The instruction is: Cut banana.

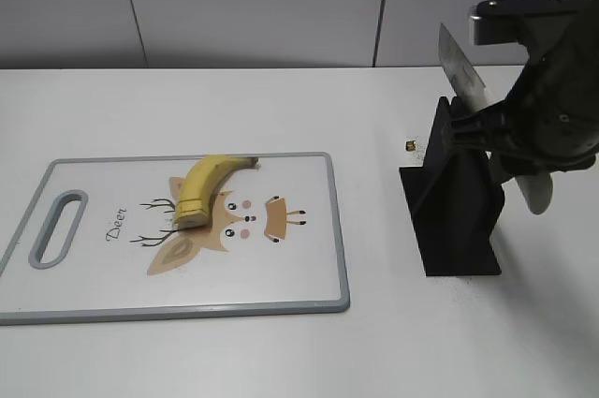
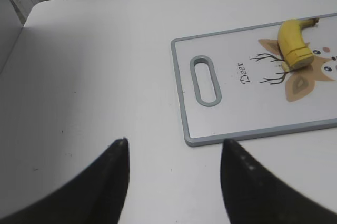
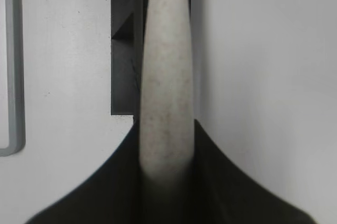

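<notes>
The banana (image 1: 201,189) is short, curved and yellow. It lies on the white cutting board (image 1: 299,267), stem tip towards the back right and blunt cut end towards the front left. It also shows in the left wrist view (image 2: 293,42). My right gripper (image 1: 501,128) is shut on a knife's pale speckled handle (image 3: 166,76), above the black knife stand (image 1: 454,220). The blade (image 1: 464,68) points up and to the left. My left gripper (image 2: 174,145) is open and empty over bare table, left of the board's near corner (image 2: 192,138). It is out of the exterior view.
The cutting board has a grey rim, a handle slot (image 1: 58,228) at its left end and a deer drawing. A tiny brown object (image 1: 410,145) lies on the table left of the stand. The white table (image 1: 281,351) ends at a grey wall behind.
</notes>
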